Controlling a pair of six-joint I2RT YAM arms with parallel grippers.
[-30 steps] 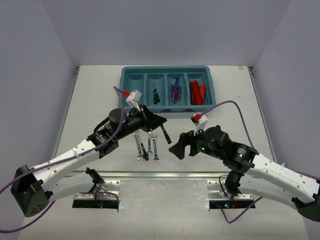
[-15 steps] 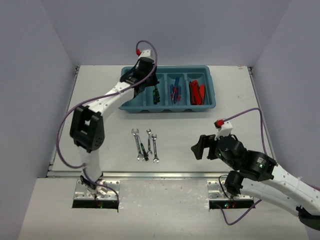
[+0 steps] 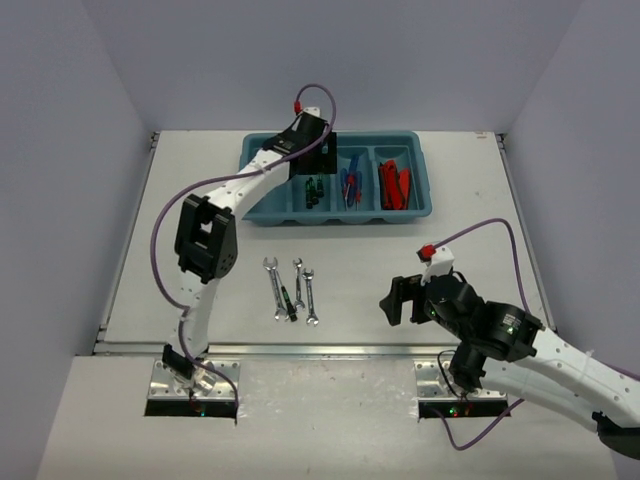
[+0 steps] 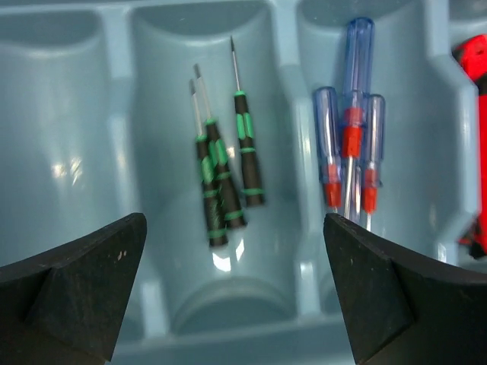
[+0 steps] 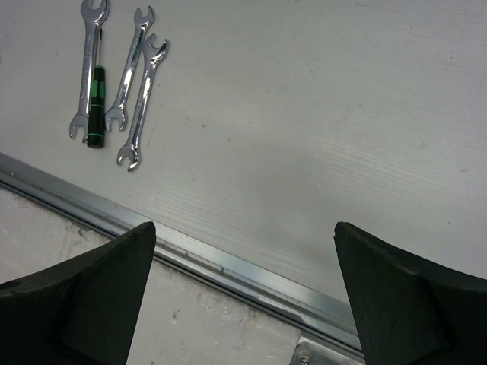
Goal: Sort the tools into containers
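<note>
The teal tray [image 3: 338, 216] stands at the far side of the table, its compartments side by side. My left gripper [image 3: 318, 156] hovers open over the second one, holding nothing. Under it, in the left wrist view, lie three green-black drivers [image 4: 224, 176] between the open left gripper [image 4: 233, 228] fingers. Blue-handled screwdrivers [image 4: 351, 152] fill the compartment to their right, and a red knife [image 4: 475, 137] shows at the edge. Three silver wrenches [image 3: 292, 288] and one green-black driver [image 3: 287, 300] lie mid-table. My right gripper [image 3: 392, 300] is open and empty, right of them.
The tray's leftmost compartment [image 3: 268, 180] holds nothing; red knives [image 3: 395, 185] sit in the rightmost. In the right wrist view the wrenches [image 5: 131, 72] and driver [image 5: 95, 103] lie at upper left, and a metal rail [image 5: 190, 257] runs along the table's near edge under the right gripper [image 5: 243, 228].
My left arm swung from mid-table up over the tray carrying a green-black driver, then opened; the driver now lies in the second compartment. My right arm drew back toward the near right.
</note>
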